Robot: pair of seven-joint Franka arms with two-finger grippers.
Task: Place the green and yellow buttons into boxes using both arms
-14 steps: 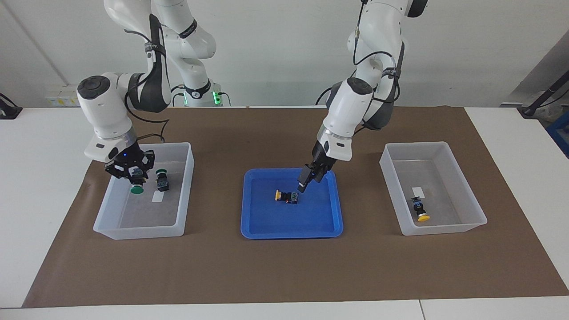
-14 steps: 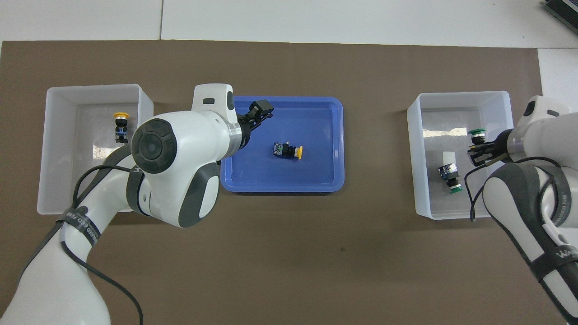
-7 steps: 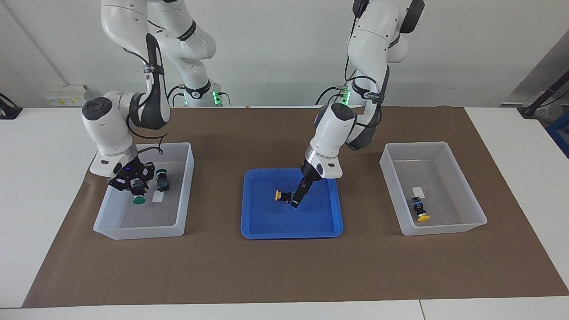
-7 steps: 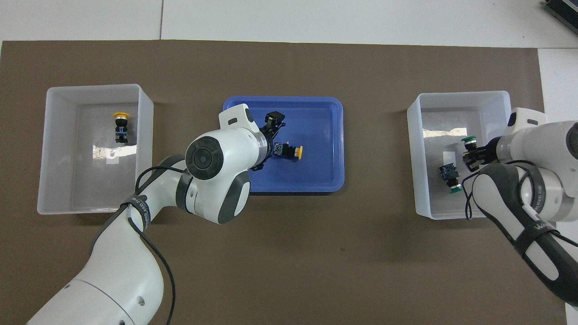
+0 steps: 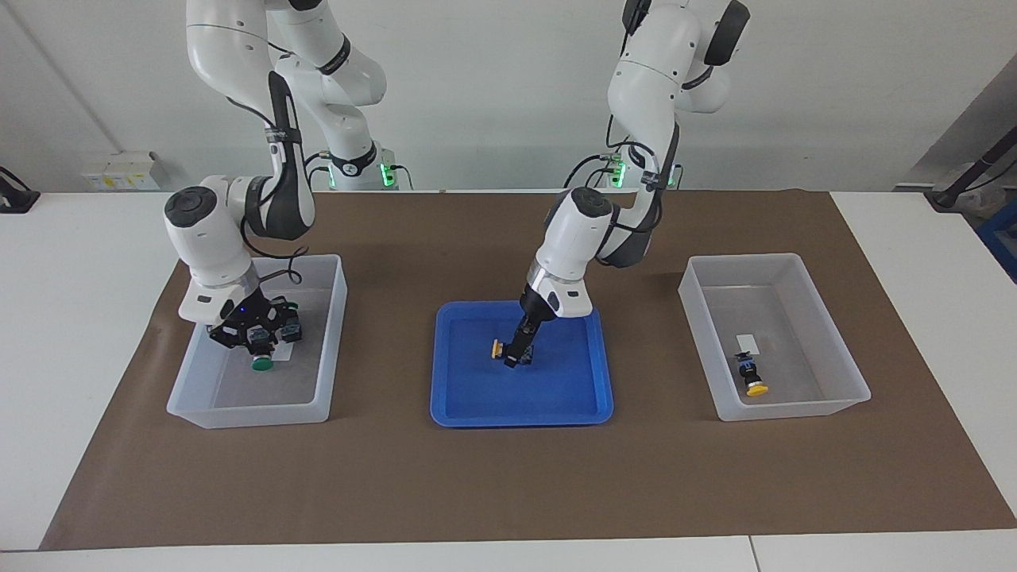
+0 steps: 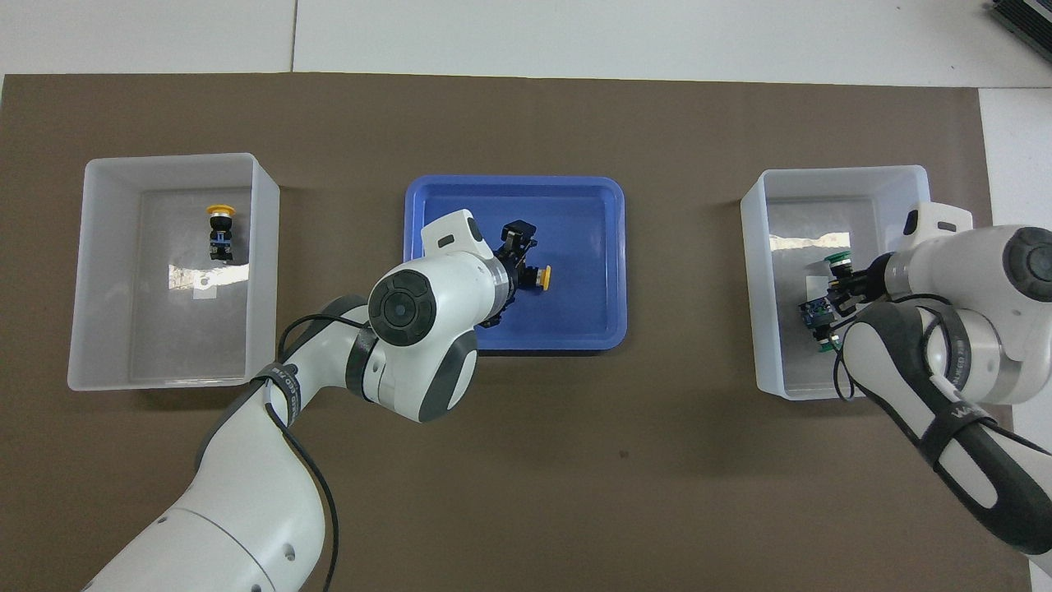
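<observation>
My left gripper (image 5: 515, 349) is down in the blue tray (image 5: 477, 405), its jaws open on either side of the black body of a yellow button (image 5: 497, 348). From overhead, the left gripper (image 6: 511, 267) covers that body and only the yellow cap (image 6: 543, 278) shows. My right gripper (image 5: 256, 340) is shut on a green button (image 5: 260, 364), low inside the box (image 5: 334, 334) at the right arm's end. Overhead shows this green button (image 6: 838, 261) and the right gripper (image 6: 845, 284). A second green button (image 6: 818, 319) lies in that box (image 6: 838, 174). The other yellow button (image 5: 752, 381) lies in the other box (image 5: 699, 318).
The brown mat (image 5: 508, 492) covers the table's middle. The tray (image 6: 583, 321) sits between the two boxes. The left arm's end box (image 6: 90, 271) holds one yellow button (image 6: 219, 224) and a white sticker (image 6: 202, 284).
My left gripper came down over the tray onto the yellow button. My right gripper sank lower into its box with the green button and shifted toward the second green button.
</observation>
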